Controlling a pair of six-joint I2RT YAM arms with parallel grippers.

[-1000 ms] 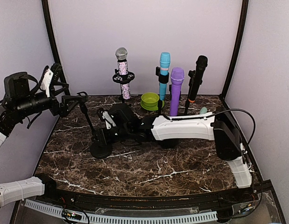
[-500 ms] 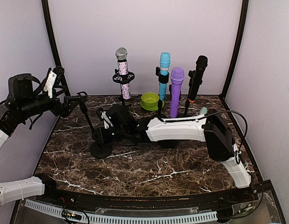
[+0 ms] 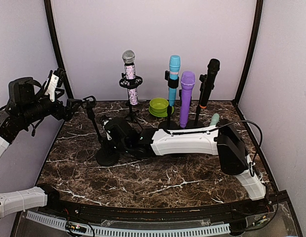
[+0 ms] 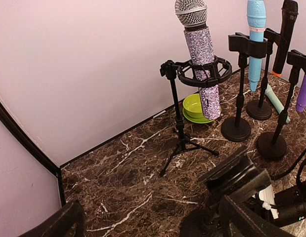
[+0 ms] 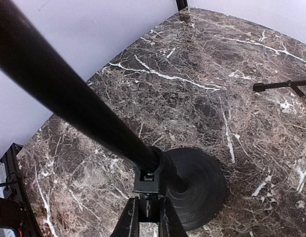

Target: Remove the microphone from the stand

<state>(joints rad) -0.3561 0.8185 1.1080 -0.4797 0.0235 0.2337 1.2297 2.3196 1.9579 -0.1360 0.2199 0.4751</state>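
Right gripper [image 5: 147,201] jaws clenched on stand [image 5: 195,183] pole, left of frame; left gripper [image 4: 152,213] jaws released; glitter mic [image 3: 129,75], green bowl [image 3: 159,106] behind.

Black round-based stand [image 3: 106,158], pole leaning left.

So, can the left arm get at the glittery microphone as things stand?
Probably yes. The left gripper is open and the glittery microphone stands in clear view ahead. Only the empty stand's clip sits close, off to one side; the right gripper holds that stand's pole.

Stand pole [image 5: 68,98] top cut off; right pincer [image 5: 148,203] grip point dim, apparently on pole.
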